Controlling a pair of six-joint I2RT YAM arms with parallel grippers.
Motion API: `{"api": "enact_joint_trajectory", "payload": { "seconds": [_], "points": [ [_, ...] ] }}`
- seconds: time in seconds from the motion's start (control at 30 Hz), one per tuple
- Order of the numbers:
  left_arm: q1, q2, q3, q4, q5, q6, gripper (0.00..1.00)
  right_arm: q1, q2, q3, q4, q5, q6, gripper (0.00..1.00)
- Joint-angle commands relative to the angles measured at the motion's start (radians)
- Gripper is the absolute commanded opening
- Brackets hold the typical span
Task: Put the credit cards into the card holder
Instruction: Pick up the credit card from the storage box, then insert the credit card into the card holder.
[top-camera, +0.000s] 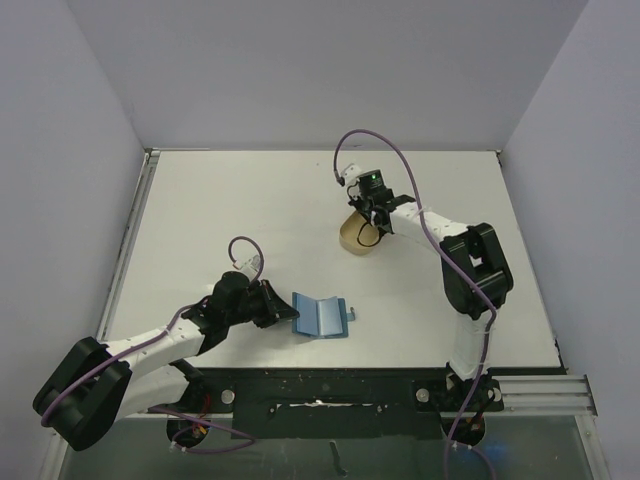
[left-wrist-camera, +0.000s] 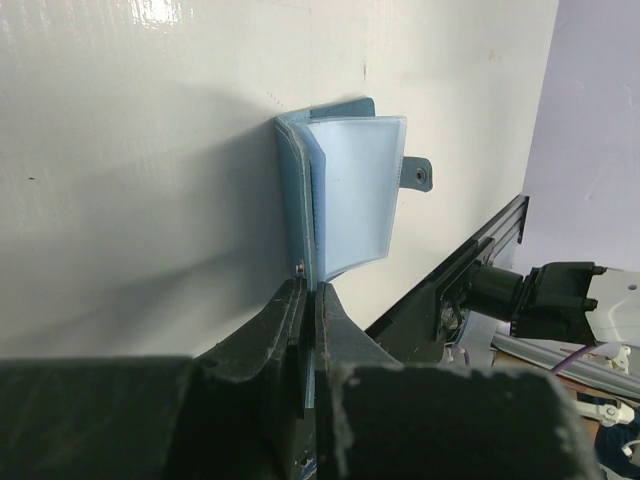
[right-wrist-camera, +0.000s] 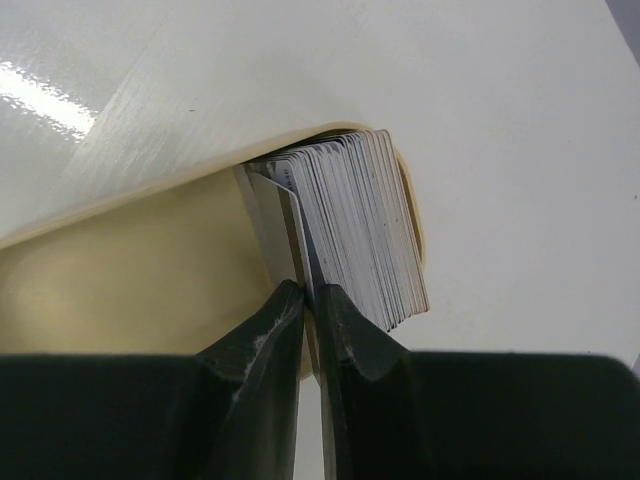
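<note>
The blue card holder (top-camera: 322, 316) lies half open on the white table, its tab to the right. My left gripper (top-camera: 277, 308) is shut on its left flap; in the left wrist view the holder (left-wrist-camera: 345, 200) stands up from my closed gripper (left-wrist-camera: 312, 290). A stack of several grey credit cards (right-wrist-camera: 365, 225) stands on edge in the tan oval dish (top-camera: 353, 236). My right gripper (top-camera: 372, 224) reaches into the dish and, in the right wrist view, the gripper (right-wrist-camera: 310, 292) is shut on the edge of one card (right-wrist-camera: 290, 235) at the left of the stack.
The dish's inner wall (right-wrist-camera: 120, 270) curves left of the cards. A black rail (top-camera: 330, 385) runs along the table's near edge. A raised rim (top-camera: 125, 250) borders the table on the left.
</note>
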Motion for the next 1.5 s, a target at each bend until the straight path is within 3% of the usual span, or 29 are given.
{"api": "enact_joint_trajectory", "payload": {
  "seconds": [0.0, 0.3, 0.47, 0.77, 1.07, 1.3, 1.47],
  "points": [
    [0.006, 0.004, 0.02, 0.032, -0.014, -0.002, 0.0, 0.013, -0.095, 0.025, -0.001, -0.006, 0.035, 0.09],
    [0.007, 0.041, 0.049, 0.009, -0.026, -0.003, 0.0, 0.018, -0.148, 0.058, -0.09, -0.015, 0.075, 0.0],
    [0.016, 0.052, 0.058, 0.013, -0.036, -0.013, 0.0, 0.046, -0.235, 0.054, -0.183, -0.062, 0.226, 0.0],
    [0.039, 0.042, 0.046, 0.009, -0.071, -0.033, 0.0, 0.138, -0.534, -0.162, -0.153, -0.282, 0.508, 0.0],
    [0.049, 0.089, 0.069, 0.021, -0.054, -0.027, 0.0, 0.331, -0.692, -0.389, -0.002, -0.362, 0.854, 0.0],
    [0.049, 0.115, 0.073, 0.021, -0.039, -0.024, 0.03, 0.394, -0.641, -0.506, 0.071, -0.314, 1.07, 0.0],
    [0.05, 0.105, 0.06, 0.009, -0.051, -0.021, 0.15, 0.401, -0.584, -0.572, 0.114, -0.323, 1.129, 0.0]
  ]
}}
